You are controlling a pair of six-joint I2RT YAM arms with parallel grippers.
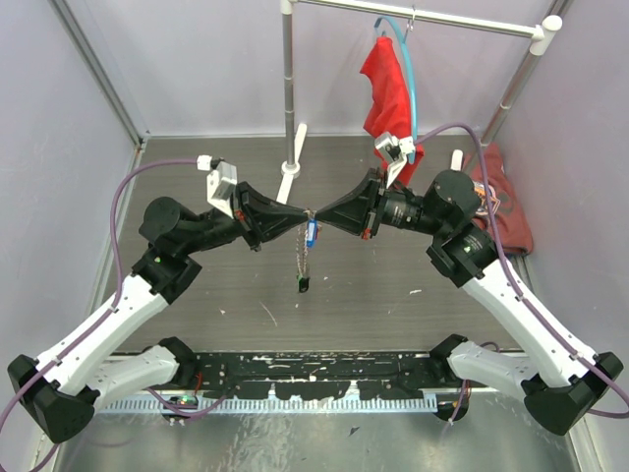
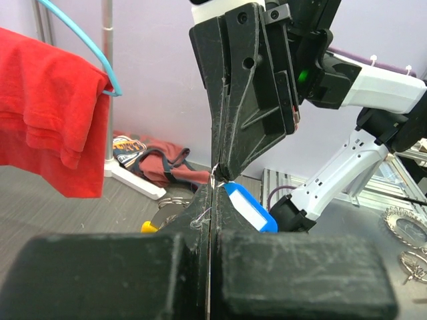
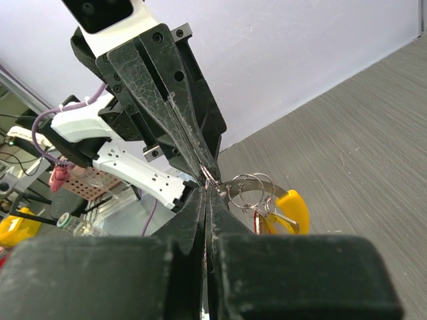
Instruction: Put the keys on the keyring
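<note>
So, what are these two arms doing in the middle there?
The left gripper and the right gripper meet tip to tip above the table. The left one is shut, apparently pinching the keyring, whose thin metal loops show right beside the tips. The right one is shut too, at the same spot; what it pinches I cannot tell. A blue-tagged key and a dark key hang below.

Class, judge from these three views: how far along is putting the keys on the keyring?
Seemingly done: a blue-tagged key, a yellow-tagged key and a dark tag hang bunched at the keyring. In hand: the left gripper, shut, pinches its wire mid-air; the right gripper is shut there too, but what it pinches I cannot tell. Left: threading any further key; whether one is loose cannot be told.
</note>
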